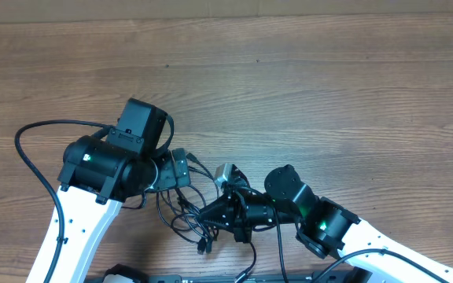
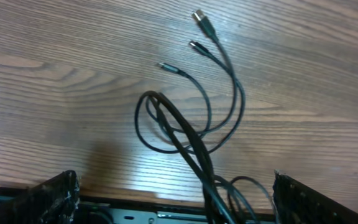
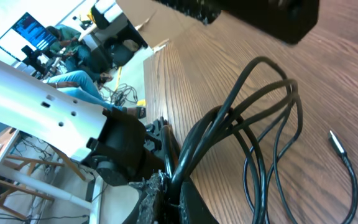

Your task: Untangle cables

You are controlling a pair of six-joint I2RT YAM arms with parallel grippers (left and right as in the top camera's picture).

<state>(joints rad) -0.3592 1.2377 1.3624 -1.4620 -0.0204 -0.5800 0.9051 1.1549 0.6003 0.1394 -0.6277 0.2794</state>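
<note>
Thin black cables (image 1: 181, 214) hang in a loose tangle from the right gripper, above the brown wood-grain surface (image 1: 329, 79), in the gap between the left gripper (image 1: 185, 167) and the right gripper (image 1: 207, 212), which come close to each other over the tangle in the overhead view. In the left wrist view we see the left gripper (image 2: 173, 186) spread wide, its rough black fingers (image 2: 48, 199) at the bottom corners. The thin black cables (image 2: 197, 163) run as a bundle between them, nearer one finger than the other and, as far as we can tell, touching neither. Just ahead of that gripper the bundle bends into a narrow loop, and beyond the loop three strands fan out over the surface (image 2: 55, 74). They end in a silver-tipped USB plug (image 2: 201, 15) farthest from the gripper and two smaller dark plugs (image 2: 194, 45) a little nearer. In the right wrist view the right gripper (image 3: 169, 186) is pressed together on the cables (image 3: 191, 149): several strands gather into one thick bunch that goes down between its fingers, and ahead of it they open into wide loops over the surface (image 3: 328, 74). One strand ending in a slim metal tip (image 3: 334, 142) hangs beside those loops, apart from them. We cannot tell how the strands cross inside the tangle.
</note>
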